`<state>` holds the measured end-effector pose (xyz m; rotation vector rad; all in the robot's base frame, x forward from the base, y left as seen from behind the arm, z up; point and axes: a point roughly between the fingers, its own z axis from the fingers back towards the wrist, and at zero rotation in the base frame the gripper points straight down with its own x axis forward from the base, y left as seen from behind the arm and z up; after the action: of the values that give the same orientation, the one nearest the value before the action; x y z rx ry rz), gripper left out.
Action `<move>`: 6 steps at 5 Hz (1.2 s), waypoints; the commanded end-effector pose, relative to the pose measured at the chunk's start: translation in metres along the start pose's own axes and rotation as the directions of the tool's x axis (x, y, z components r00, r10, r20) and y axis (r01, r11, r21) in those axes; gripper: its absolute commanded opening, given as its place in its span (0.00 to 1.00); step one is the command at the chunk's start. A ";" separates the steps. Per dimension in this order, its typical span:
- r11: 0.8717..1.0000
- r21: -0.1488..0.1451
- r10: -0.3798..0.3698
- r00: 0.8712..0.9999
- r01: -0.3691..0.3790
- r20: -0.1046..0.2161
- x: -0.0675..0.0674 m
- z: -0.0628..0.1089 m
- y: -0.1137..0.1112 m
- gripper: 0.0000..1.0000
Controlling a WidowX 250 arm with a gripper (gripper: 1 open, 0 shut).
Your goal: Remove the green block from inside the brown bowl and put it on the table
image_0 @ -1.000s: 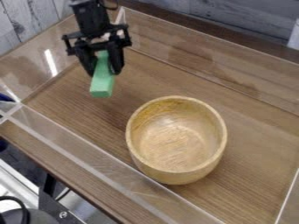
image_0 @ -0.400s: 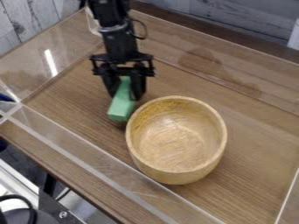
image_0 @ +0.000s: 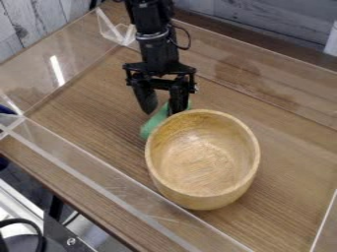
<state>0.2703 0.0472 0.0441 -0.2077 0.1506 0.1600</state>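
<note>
Green block [image_0: 154, 123] lies on wood-grain table [image_0: 93, 108].

Clear acrylic walls [image_0: 79, 172] catch glare before a pale whitewashed plank wall [image_0: 33, 25].

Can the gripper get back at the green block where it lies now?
Probably yes. The gripper hangs open right above the green block, which lies on the table against the outside of the brown bowl. Only the bowl's rim crowds one side.
</note>
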 end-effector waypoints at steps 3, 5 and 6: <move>0.997 0.083 -0.003 0.997 -0.004 0.080 0.003 0.021 0.002 0.00; 0.996 0.082 -0.033 0.997 0.027 0.072 0.017 0.042 0.019 0.00; 0.996 0.081 -0.050 0.995 0.043 0.086 0.013 0.041 0.012 0.00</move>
<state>0.2790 0.0683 0.0601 -0.1397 0.1360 0.1295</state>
